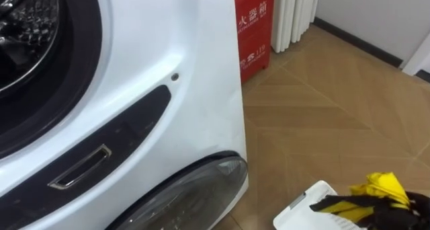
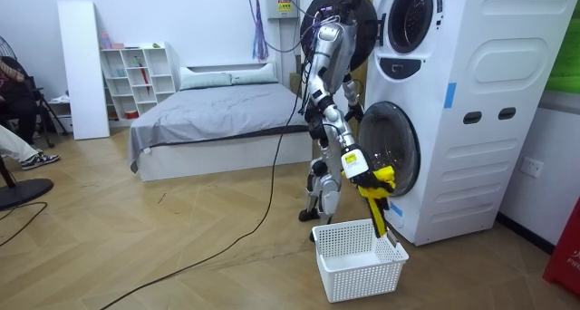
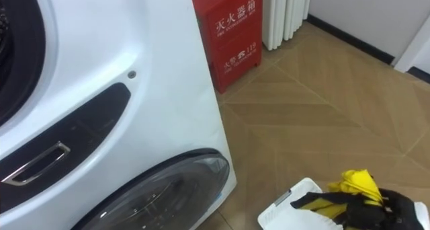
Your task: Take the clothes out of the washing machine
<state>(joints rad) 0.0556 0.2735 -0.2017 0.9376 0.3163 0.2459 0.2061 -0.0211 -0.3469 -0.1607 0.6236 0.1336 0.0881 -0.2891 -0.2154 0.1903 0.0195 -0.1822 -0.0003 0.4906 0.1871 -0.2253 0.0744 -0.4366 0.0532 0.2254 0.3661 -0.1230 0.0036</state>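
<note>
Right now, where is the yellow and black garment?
The garment hangs from the right hand in the room view, over the white basket, before the washing machine's lower door.

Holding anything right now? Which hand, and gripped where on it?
Right hand holds a yellow-and-black garment by its bunched upper end; the rest hangs toward the white basket.

The wooden floor bears a white laundry basket just beside the washing machine.
</note>
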